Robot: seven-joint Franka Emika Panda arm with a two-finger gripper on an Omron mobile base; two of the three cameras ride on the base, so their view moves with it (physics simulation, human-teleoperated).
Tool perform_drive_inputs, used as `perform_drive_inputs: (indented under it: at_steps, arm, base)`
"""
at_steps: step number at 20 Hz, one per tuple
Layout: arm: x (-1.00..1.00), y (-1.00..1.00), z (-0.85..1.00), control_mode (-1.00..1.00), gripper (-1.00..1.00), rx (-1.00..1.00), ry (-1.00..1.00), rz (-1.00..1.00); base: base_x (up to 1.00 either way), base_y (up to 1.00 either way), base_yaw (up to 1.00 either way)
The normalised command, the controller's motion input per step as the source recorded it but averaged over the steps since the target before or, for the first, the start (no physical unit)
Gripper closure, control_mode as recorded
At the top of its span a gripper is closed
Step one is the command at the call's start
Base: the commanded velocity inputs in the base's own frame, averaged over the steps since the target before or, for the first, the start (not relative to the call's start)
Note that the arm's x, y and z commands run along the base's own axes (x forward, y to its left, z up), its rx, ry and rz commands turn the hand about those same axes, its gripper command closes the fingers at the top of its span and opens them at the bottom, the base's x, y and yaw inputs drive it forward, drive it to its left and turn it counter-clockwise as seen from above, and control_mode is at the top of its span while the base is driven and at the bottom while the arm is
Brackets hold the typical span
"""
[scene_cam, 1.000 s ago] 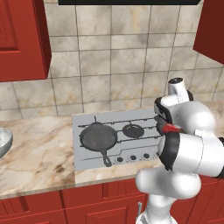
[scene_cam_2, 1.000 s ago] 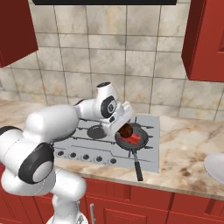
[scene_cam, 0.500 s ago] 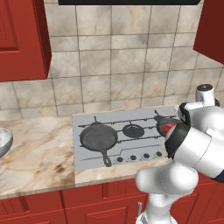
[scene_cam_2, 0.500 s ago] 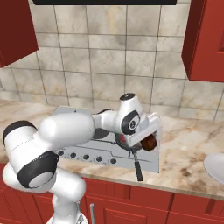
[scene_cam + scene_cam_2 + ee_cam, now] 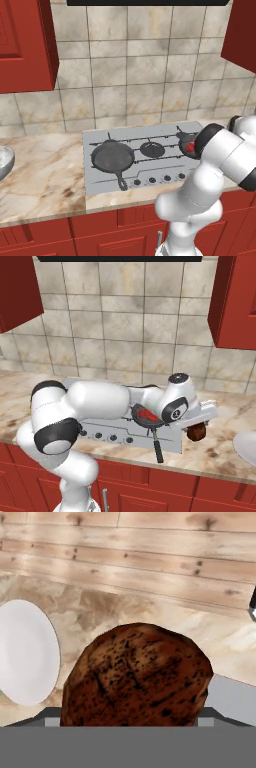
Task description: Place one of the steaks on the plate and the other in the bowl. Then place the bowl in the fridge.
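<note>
Beige wall tiles and red cabinets frame the marble counter (image 5: pixel 225 448), which carries a grey cooktop (image 5: pixel 140 155). On the cooktop a black skillet (image 5: pixel 113 159) sits at about nine o'clock, and a smaller dark pan (image 5: pixel 146 416) at three o'clock holds one red steak (image 5: pixel 146 414). At the counter's far nine o'clock edge in the left base view rests the grey bowl (image 5: pixel 4 162); at the three o'clock edge of the right base view lies the white plate (image 5: pixel 246 446). The jaws stand wide and grip the other steak (image 5: pixel 197 431), a dark browned slab held off the cooktop's three o'clock end above bare counter. From the hand view the plate sits at nine o'clock of the held steak, near but not under it. The step in hand looks like carrying this steak to the plate; the next move calls for shifting over the plate, lowering, then letting go.
</note>
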Motion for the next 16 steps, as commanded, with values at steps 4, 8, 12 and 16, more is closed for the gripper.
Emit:
perform_drive_inputs:
  at_steps: [4,8,12,16]
  arm:
    - [-0.02,-0.68,0.0,-1.0,1.0,0.08,-0.19,-0.16]
    - [0.0,-0.86,0.0,-1.0,1.0,0.09,-0.2,-0.13]
    - [0.0,-0.81,0.0,-1.0,1.0,0.07,-0.11,-0.06]
    - [0.0,-0.77,0.0,-1.0,1.0,0.02,-0.05,-0.04]
  base:
    - [0.0,0.0,0.0]
    - [0.0,0.0,0.0]
    - [0.0,0.0,0.0]
    - [0.0,0.0,0.0]
